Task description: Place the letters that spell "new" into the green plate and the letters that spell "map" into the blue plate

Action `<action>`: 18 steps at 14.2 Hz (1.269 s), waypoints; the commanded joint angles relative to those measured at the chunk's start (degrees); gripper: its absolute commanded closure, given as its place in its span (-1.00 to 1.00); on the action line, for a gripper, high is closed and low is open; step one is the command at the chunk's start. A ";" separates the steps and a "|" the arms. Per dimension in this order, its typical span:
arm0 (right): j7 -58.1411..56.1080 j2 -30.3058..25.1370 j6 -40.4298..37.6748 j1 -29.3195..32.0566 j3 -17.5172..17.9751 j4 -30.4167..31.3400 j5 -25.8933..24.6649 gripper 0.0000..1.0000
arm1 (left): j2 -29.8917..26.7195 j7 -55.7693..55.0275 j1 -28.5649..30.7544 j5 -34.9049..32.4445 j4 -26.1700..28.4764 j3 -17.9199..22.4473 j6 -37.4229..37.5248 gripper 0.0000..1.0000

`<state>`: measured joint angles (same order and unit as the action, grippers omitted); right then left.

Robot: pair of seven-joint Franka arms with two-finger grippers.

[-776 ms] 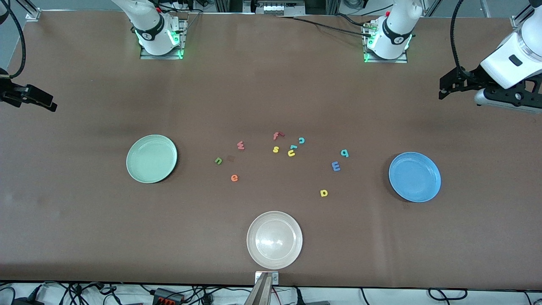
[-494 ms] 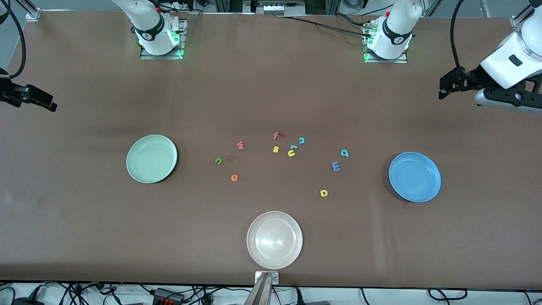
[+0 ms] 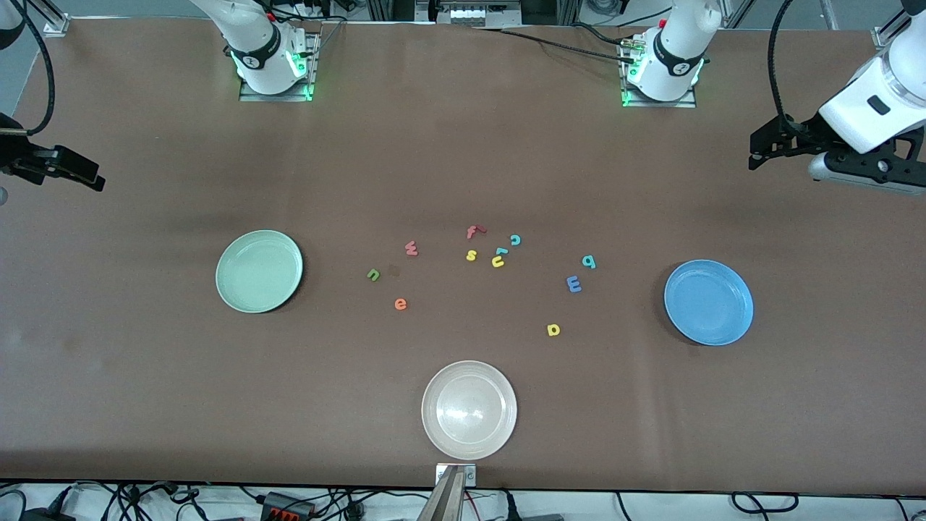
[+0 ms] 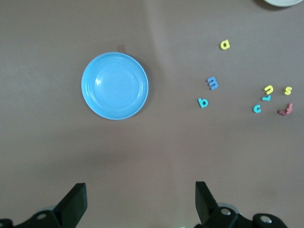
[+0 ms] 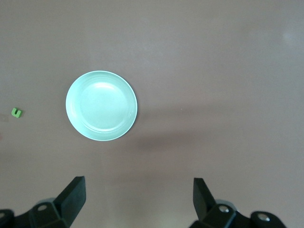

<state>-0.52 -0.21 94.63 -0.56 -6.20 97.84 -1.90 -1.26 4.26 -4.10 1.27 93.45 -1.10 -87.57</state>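
With both my left gripper (image 3: 756, 148) and right gripper (image 3: 94, 177) empty, jaws apart, high at the desk's ends, the n (image 3: 373, 274), e (image 3: 400, 304), w (image 3: 411, 248) lie at three o'clock of the green plate (image 3: 239, 293), the m (image 3: 574, 284), a (image 3: 553, 330), b (image 3: 589, 261) at nine o'clock of the blue plate (image 3: 738, 318), each trio nearer its own arm.

**Two pincers hang over the ends of a desk strewn with letters and plates.**

The left pincer (image 3: 756, 148) hovers over the desk (image 3: 463, 145) at the left arm's end. Going out from it, the left-end plate (image 3: 709, 302) comes first, then "b" (image 3: 589, 262) and "m" (image 3: 574, 284) close together, with "a" (image 3: 553, 330) nearer the front camera. The right pincer (image 3: 90, 177) hovers over the right arm's end. Going out from it come the right-end plate (image 3: 259, 271), then "n" (image 3: 373, 275), "w" (image 3: 411, 248) and "e" (image 3: 400, 304). Between the groups, well apart from both pincers, "f" (image 3: 471, 232), "s" (image 3: 471, 255), "u" (image 3: 498, 260) and "c" (image 3: 515, 239) bunch together. The third plate (image 3: 469, 410) lies nearest the camera.
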 commanded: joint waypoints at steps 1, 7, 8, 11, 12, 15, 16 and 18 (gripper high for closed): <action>-0.62 0.64 0.11 -1.20 0.14 0.78 -0.39 -1.00 | 1.52 -0.04 -0.64 1.28 -0.46 -0.21 1.78 -1.00; 0.78 8.01 5.20 -9.36 0.14 0.69 0.05 -1.00 | 14.33 -0.56 -7.31 2.94 -0.55 -0.22 -1.88 -1.00; 0.70 9.51 6.17 -10.25 0.14 0.69 0.31 -1.00 | 16.88 -0.57 -8.54 2.95 -0.55 -0.22 -4.87 -1.00; 0.69 14.78 9.15 -13.94 0.23 0.69 4.16 -1.00 | 25.23 -5.80 -12.85 4.26 -0.37 -0.39 -14.44 -1.00; 0.69 16.63 10.21 -14.90 0.23 0.69 5.49 -1.00 | 27.34 -8.62 -14.08 4.18 -0.28 -0.39 -18.22 -1.00; 0.69 21.99 16.00 -20.52 0.23 0.69 6.03 -1.00 | 32.27 -16.79 -15.85 4.79 0.07 -0.48 -25.80 -1.00; 0.69 23.31 18.11 -22.02 0.23 0.51 6.03 -1.00 | 32.90 -20.91 -16.20 5.05 0.77 -0.48 -27.47 -1.00; 0.69 27.44 22.59 -24.83 0.23 -0.71 6.03 -1.00 | 34.65 -29.09 -16.99 5.05 0.60 -0.48 -29.49 -1.00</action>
<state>0.09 24.08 114.53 -23.08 -5.49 98.94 3.50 32.49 -18.41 -20.43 5.44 94.55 -1.95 -115.70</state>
